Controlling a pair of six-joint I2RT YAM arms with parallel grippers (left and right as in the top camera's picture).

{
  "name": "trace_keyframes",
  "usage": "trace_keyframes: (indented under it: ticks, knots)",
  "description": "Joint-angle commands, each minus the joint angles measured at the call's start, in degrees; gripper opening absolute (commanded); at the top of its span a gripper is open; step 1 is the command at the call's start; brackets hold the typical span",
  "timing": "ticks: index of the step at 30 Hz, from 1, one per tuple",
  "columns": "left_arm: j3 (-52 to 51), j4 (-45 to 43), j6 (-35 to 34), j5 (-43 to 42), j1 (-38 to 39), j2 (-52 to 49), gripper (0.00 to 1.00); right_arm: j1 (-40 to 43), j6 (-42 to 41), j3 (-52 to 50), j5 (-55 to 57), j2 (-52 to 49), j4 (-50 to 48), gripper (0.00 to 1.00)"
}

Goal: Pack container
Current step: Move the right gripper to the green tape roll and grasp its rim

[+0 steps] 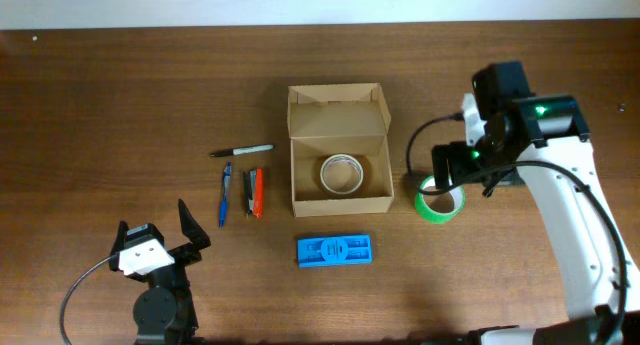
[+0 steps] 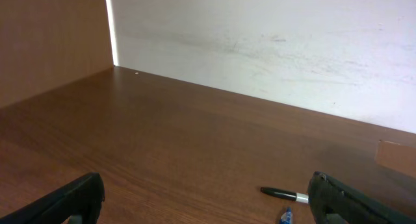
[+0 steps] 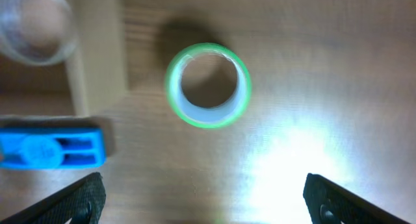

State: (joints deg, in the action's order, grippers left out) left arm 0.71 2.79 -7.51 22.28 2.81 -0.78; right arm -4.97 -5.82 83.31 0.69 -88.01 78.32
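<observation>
Two sets of fingers show, both spread wide and holding nothing. The right fingers [image 3: 73, 201] hang above the green tape [image 3: 244, 87], which lies flat on the bench [image 1: 100, 105] and untouched. The left fingers [image 2: 68, 201] are raised at the near left corner of the bench, well apart from everything, pointing toward a black marker [image 2: 284, 195].

The box [image 1: 340, 143] stands mid-bench. The green tape is near its right wall, a few pens [image 1: 252, 193] lie to its left, and a blue case [image 1: 334, 250] lies near its front wall. It is plain tan cardboard, rectangular, with the lid flap open at the far side and its side tabs showing. One clear tape roll [image 1: 340, 173] lies flat inside with room around it.

I judge the box to be light, with thin walls that will flex, so it would likely skid on the smooth bench if nudged. A pinch over the top edge of a side wall looks the best hold, or over the free edge of the flap for closing. The body looks too broad to squeeze across. The flap will probably spring back at its crease, so it needs pressing down rather than a flick.
</observation>
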Motion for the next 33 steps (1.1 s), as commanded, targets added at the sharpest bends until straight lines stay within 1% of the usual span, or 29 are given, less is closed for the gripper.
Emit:
trace_keyframes:
  ticks: [1,5,9,11,16,20,25,28,31,32,33]
  knots:
    - [-0.20,0.26,0.33,-0.61,-0.31,0.42,1.00,2.97,-5.66,-7.13,1.33,0.98,-2.67,0.99]
    - [-0.20,0.26,0.33,-0.61,-0.31,0.42,1.00,5.16,-5.66,-17.05,-2.36,0.96,-9.84,0.99]
    - [-0.20,0.26,0.33,-0.61,-0.31,0.42,1.00,5.16,-6.75,-21.51,-2.38,0.96,-14.93,0.99]
    - [-0.20,0.26,0.33,-0.61,-0.31,0.42,1.00,5.16,-7.28,-24.68,-2.38,0.81,-19.28,0.99]
    - [-0.20,0.26,0.33,-0.61,-0.31,0.42,1.00,6.67,-11.82,-30.10,-1.70,0.44,-27.56,1.00]
    - [-0.20,0.26,0.33,-0.61,-0.31,0.42,1.00,9.11,-14.51,-30.45,-1.75,0.44,-31.08,0.96]
    - [-0.20,0.26,0.33,-0.61,-0.31,0.42,1.00,9.60,-14.69,-30.62,-1.73,0.33,-33.22,0.92]
    - [-0.20,0.26,0.33,-0.61,-0.31,0.42,1.00,9.55,-14.69,-30.67,-1.73,-0.61,-33.44,0.87]
    - [-0.20,0.26,0.33,-0.61,-0.31,0.42,1.00,9.55,-14.69,-30.67,-1.73,-2.43,-33.83,0.77]
    - [-0.20,0.26,0.33,-0.61,-0.31,0.42,1.00,9.55,-14.91,-30.67,-1.79,-3.65,-34.25,0.65]
    - [-0.20,0.26,0.33,-0.61,-0.31,0.42,1.00,9.55,-15.19,-30.67,-1.75,-4.28,-34.47,0.58]
